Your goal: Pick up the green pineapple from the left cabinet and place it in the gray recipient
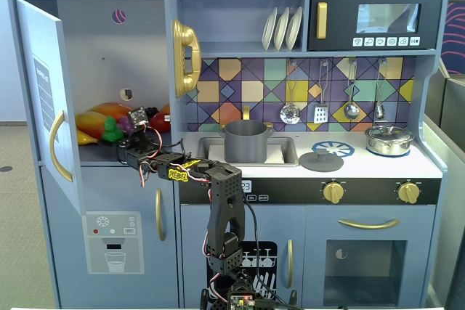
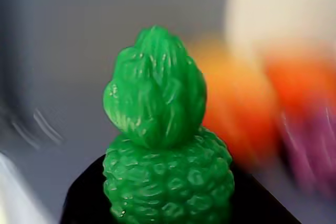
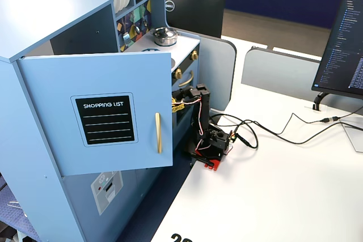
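Small bright green plastic toy pineapple [image 2: 167, 150], bumpy round body w/ a short leafy crown, is held upright by the end effector inside the tall blue-gray toy cupboard [image 1: 138, 56], the left compartment of the play kitchen in a fixed view. In that view the pineapple [image 1: 110, 130] is near the front of the shelf, just beside a heap of orange, yellow and red toy fruit [image 1: 102, 115]. The wrist view shows it sharp and close, filling the lower centre, w/ a black part of the end effector dark under and around its base.

End effector [image 1: 125, 141] reaches into the cupboard and grips the pineapple; how far the jaws are apart, can't tell.

Step in hand looks like carrying the grasped pineapple out of the cupboard. To do it well: keep the grip on the wide bumpy body, not the tapering crown, which would likely slip. Draw back clear of the shelf edge and the open cupboard door [image 3: 108, 111], w/o nudging the neighbouring fruit.

Matte gray cylindrical toy pot [image 1: 245, 141] waits in the sink, well apart to the right. The arm's base stands on the white desk [image 3: 272, 191] at its edge nearest the kitchen.
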Robot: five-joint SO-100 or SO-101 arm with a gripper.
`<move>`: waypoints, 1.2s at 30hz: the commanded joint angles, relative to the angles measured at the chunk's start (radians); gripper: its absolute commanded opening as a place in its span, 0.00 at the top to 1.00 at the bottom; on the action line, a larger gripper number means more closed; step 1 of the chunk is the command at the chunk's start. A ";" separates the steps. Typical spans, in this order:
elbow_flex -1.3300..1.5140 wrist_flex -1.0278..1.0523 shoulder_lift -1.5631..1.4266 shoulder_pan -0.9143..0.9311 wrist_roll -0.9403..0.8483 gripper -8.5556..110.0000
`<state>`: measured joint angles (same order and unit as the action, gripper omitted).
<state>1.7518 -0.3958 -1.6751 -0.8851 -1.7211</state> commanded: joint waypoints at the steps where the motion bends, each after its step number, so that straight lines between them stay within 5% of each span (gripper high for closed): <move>1: 0.216 -0.124 -0.377 -0.095 -0.063 0.93; 8: 0.624 -0.244 -0.966 -0.052 -0.198 0.93; 15: 0.586 -0.127 -1.177 0.445 -0.057 0.93; 23: 0.258 0.330 -0.968 0.818 0.066 0.93; 31: 0.066 0.571 -0.652 0.927 0.032 0.93; 36: 0.061 0.560 -0.595 0.937 0.120 0.72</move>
<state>1.8899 0.1733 -2.2979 0.0307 -1.6429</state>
